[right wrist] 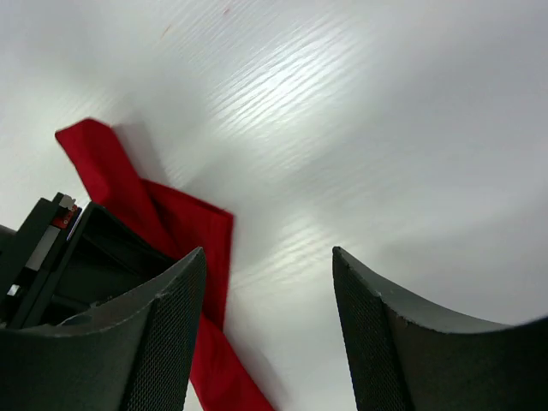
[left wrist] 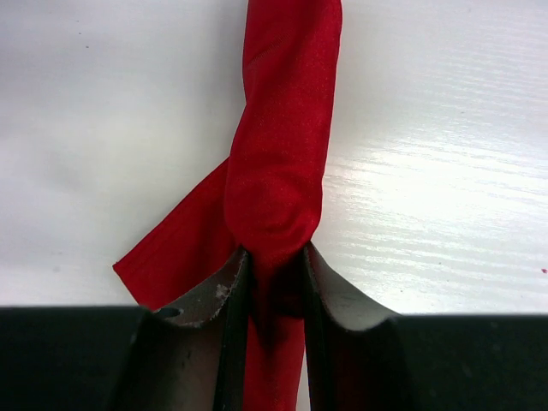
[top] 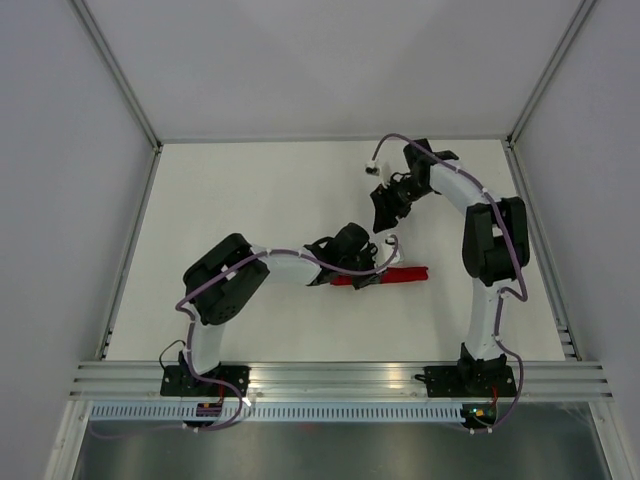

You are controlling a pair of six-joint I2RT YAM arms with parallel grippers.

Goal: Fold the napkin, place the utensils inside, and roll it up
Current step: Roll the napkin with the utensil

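Note:
The deep-red napkin (top: 400,275) lies rolled into a narrow tube on the white table, near its middle. In the left wrist view the roll (left wrist: 287,137) runs away from me, with a loose flap sticking out at the lower left. My left gripper (left wrist: 274,257) is shut on the middle of the roll. My right gripper (right wrist: 270,265) is open and empty, held above the table behind the roll (right wrist: 184,223); it shows in the top view (top: 385,210). No utensils are in sight; whether they lie inside the roll cannot be told.
The white table (top: 250,200) is walled by grey panels on the left, back and right. A metal rail (top: 340,380) carrying both arm bases runs along the near edge.

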